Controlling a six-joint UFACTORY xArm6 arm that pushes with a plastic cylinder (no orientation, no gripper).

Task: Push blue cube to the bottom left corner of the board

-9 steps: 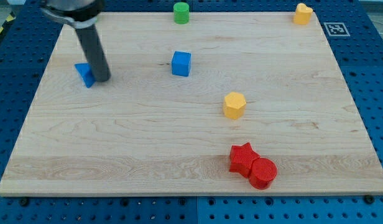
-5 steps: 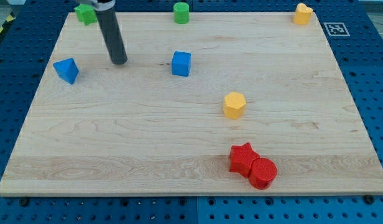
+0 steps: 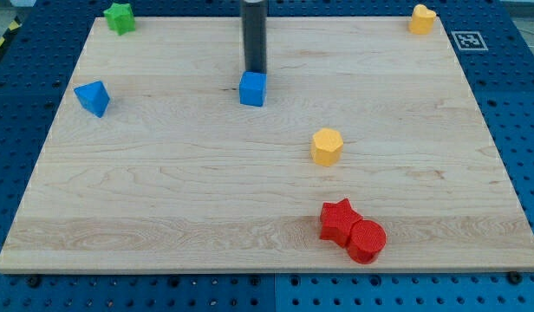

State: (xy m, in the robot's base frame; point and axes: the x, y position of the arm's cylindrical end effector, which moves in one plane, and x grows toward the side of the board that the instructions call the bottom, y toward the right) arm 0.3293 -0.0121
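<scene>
The blue cube (image 3: 253,88) sits on the wooden board (image 3: 163,173) a little left of centre in the upper part. My tip (image 3: 255,70) is right at the cube's top edge, just above it in the view, touching or nearly touching. The dark rod rises from there out of the view's top. The board's bottom left corner (image 3: 16,260) is far from the cube.
A blue triangular block (image 3: 93,98) lies at the left. A green star-like block (image 3: 120,17) is at the top left. A yellow block (image 3: 422,18) is at the top right, a yellow hexagon (image 3: 327,146) is mid-right. A red star (image 3: 338,220) touches a red cylinder (image 3: 367,241).
My tip moved right, from beside the blue triangular block to just above the blue cube. The triangular block shifted left early on. The rod now hides the green cylinder at the top.
</scene>
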